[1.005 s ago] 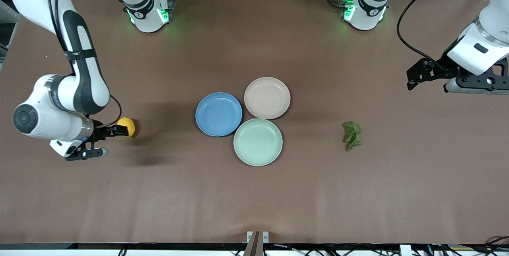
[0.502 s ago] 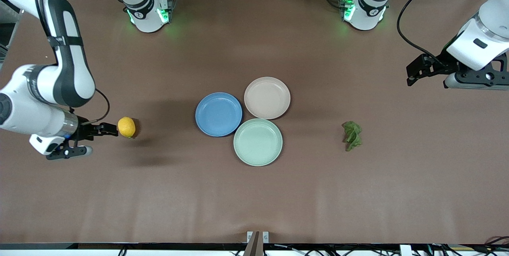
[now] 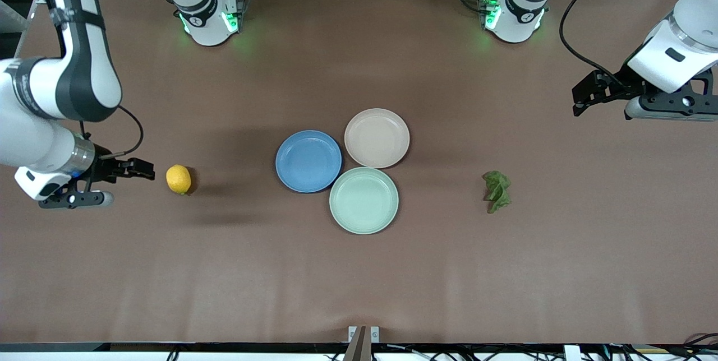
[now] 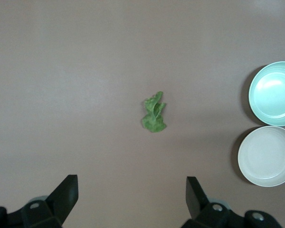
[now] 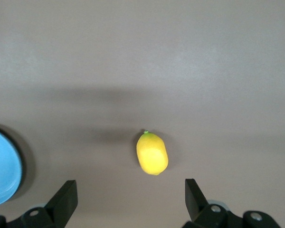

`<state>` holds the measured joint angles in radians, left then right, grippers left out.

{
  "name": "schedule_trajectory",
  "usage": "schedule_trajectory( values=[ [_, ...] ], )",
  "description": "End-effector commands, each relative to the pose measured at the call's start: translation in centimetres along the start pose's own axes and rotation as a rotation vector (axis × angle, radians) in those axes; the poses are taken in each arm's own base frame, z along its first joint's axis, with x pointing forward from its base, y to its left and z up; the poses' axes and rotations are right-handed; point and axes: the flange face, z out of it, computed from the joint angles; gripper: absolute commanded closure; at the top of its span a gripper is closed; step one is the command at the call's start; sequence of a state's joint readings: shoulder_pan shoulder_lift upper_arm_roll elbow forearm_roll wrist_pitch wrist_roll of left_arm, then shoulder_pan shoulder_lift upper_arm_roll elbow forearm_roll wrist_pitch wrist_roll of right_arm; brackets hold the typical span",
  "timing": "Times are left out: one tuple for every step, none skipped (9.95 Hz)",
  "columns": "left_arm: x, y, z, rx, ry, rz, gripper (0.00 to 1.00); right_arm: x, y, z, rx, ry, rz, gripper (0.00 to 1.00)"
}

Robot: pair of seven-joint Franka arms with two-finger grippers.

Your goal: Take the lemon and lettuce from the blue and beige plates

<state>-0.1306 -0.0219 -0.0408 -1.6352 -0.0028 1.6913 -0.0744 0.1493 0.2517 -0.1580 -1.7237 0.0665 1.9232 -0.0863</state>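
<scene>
The right claw (image 3: 147,169) has released the lemon (image 3: 178,179) and backed off, jaws wide and empty. The lemon rests on the counter (image 3: 359,282), well apart from the blue plate (image 3: 308,161). The left claw (image 3: 583,101) waits wide open; the lettuce (image 3: 497,191) lies clear of the beige plate (image 3: 377,138). Both items are on the table.

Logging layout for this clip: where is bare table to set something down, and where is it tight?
Bare table lies between the lemon and the blue plate, between the mint plate and the lettuce, and along the whole strip nearer the camera. It is crowded at the centre, where those plates and the beige plate sit rim to rim.
</scene>
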Motion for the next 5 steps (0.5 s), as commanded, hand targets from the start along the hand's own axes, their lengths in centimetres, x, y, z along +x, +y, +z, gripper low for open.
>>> schedule_trajectory(
  values=[
    [-0.5,-0.3,-0.2,-0.003,-0.008,0.040,0.00,-1.7,-0.5,-3.3,-0.008,0.027,-0.001,0.00],
    [-0.6,-0.3,0.0,-0.003,-0.023,0.041,0.00,-2.1,-0.8,-4.5,-0.007,0.026,-0.007,0.00],
    [-0.7,-0.4,0.1,-0.004,-0.031,0.039,0.00,-2.6,-1.0,-6.0,-0.005,0.033,-0.012,0.00],
    [-0.7,-0.5,0.1,-0.004,-0.031,0.037,0.00,-2.9,-1.4,-7.3,-0.001,0.024,-0.018,0.00],
    [-0.7,-0.5,0.2,-0.004,-0.032,0.036,0.00,-3.1,-1.0,-9.1,-0.001,0.012,-0.012,0.00]
  ],
)
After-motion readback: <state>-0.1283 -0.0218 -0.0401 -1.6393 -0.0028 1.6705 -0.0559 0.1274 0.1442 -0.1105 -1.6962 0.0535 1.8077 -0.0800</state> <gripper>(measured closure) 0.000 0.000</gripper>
